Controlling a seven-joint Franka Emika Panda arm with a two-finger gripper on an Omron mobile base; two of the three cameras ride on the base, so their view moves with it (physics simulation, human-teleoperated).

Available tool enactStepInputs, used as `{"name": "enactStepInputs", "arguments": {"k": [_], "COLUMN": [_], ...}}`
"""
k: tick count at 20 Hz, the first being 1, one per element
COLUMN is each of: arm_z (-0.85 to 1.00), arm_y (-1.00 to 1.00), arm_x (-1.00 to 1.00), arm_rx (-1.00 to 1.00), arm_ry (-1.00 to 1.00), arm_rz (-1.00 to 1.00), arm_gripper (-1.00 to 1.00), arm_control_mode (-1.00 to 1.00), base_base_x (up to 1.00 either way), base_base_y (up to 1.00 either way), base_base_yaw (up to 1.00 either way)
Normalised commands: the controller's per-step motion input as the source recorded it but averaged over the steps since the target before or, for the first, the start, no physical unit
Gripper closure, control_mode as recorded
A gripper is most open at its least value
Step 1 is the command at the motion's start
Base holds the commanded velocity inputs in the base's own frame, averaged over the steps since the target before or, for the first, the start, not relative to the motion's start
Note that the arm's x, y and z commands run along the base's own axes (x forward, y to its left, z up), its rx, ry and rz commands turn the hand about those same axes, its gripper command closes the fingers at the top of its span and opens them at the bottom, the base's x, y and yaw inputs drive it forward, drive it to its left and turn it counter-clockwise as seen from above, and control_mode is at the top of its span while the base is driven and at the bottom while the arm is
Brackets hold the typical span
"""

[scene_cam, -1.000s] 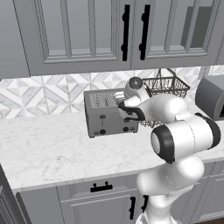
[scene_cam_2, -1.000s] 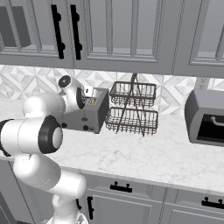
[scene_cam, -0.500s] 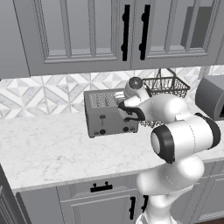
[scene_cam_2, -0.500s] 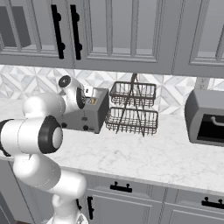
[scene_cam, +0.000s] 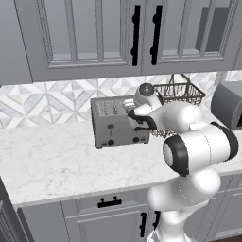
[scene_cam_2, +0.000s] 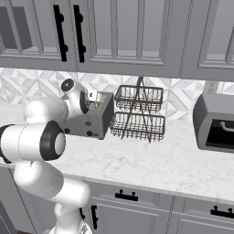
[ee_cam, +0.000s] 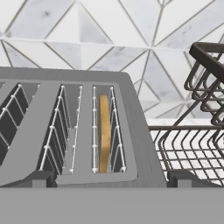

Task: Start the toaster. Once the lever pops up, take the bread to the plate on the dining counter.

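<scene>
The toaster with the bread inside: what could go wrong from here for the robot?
1. The bread sits deep in the slot nearest the wire basket; the open gripper may catch the slot's guide wires.
2. The basket stands close beside the toaster; the arm could knock it.

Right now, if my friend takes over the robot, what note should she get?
Gripper: open, holding nothing, hovering just above the toaster's top, by its right-hand slot in the hand view.
Toaster: on the counter against the tiled wall, wire basket beside it.
Bread: standing on edge, sunk in that slot.
Done: bread is in the slot.
Unclear: whether the lever has been pressed; the frames do not show it.
Left: check the lever, lift the bread out, carry it to the plate.
</scene>
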Motion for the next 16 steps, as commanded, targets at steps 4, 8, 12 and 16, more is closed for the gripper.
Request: {"name": "enactStepInputs", "arguments": {"k": [4,8,12,16], "arm_z": [0.0,0.0,0.0,0.0], "arm_y": [0.0,0.0,0.0,0.0], "arm_x": [0.0,0.0,0.0,0.0], "arm_rx": [0.0,0.0,0.0,0.0], "arm_ry": [0.0,0.0,0.0,0.0], "arm_rz": [0.0,0.0,0.0,0.0], "arm_gripper": [-1.0,-1.0,-1.0,-1.0], "arm_control_mode": [-1.0,-1.0,-1.0,-1.0], "base_base_x": [0.0,0.0,0.0,0.0], "base_base_y": [0.0,0.0,0.0,0.0], "base_base_yaw": [0.0,0.0,0.0,0.0]}}
